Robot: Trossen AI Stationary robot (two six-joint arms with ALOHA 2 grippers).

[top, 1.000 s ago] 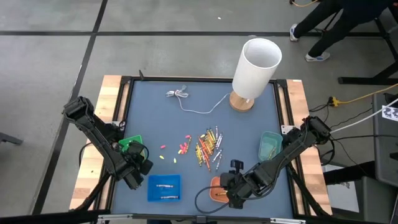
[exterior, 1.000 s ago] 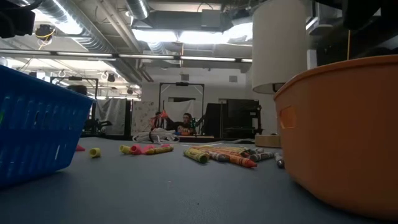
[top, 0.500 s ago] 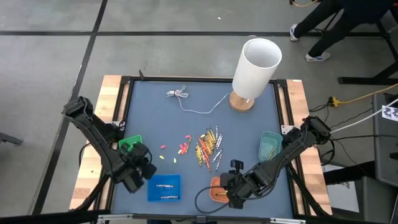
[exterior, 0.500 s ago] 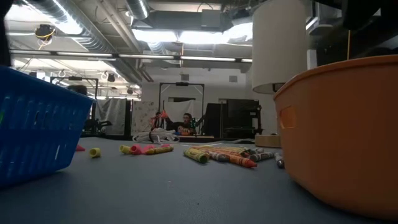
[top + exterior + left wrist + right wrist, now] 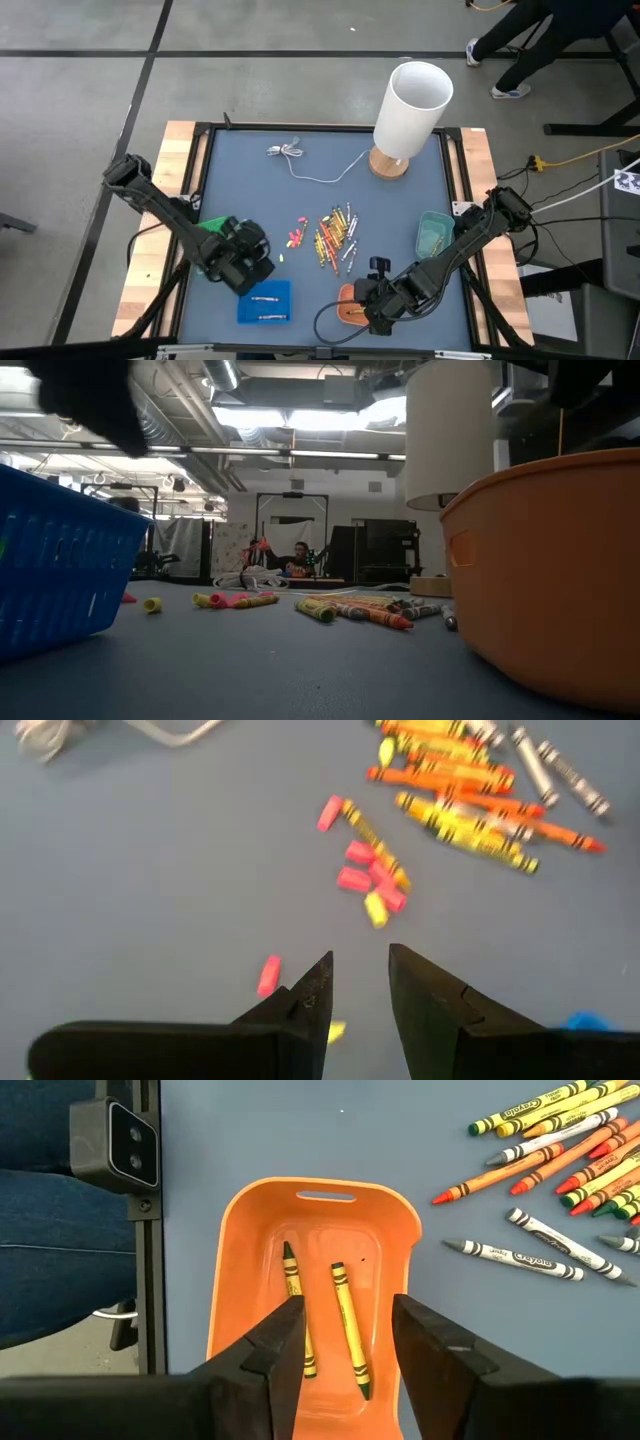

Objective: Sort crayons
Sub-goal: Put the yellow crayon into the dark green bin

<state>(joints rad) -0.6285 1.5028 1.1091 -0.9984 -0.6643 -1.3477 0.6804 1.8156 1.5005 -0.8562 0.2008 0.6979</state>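
While my left gripper [image 5: 358, 982] hangs above the matte blue-grey table mat [image 5: 250, 190], its two dark wedge-shaped fingers stand a narrow gap apart with nothing between them. Just beyond the tips: short pink crayon stubs [image 5: 366, 880] and yellow stubs [image 5: 376, 908], blunt-ended, scattered loosely. Farther out: a fan of long paper-wrapped orange and yellow crayons [image 5: 462, 798], with grey ones [image 5: 556, 770] at its edge.

My right gripper [image 5: 347, 1342] hovers over the orange plastic tray [image 5: 243, 1270], fingers partly open and empty. The tray is a rounded rectangle, smooth and glossy, with a slot handle in one end wall. Inside it lie two yellow crayons [image 5: 349, 1330], side by side, apart.

From overhead, further items:
- blue slatted basket [image 5: 264, 301] at the near edge, holding two grey sticks;
- teal tray [image 5: 434, 233] towards the right;
- green tray [image 5: 207, 231], partly hidden by my left arm;
- white cylindrical lamp shade [image 5: 412, 108] on a round wooden base;
- thin white cable [image 5: 312, 172].
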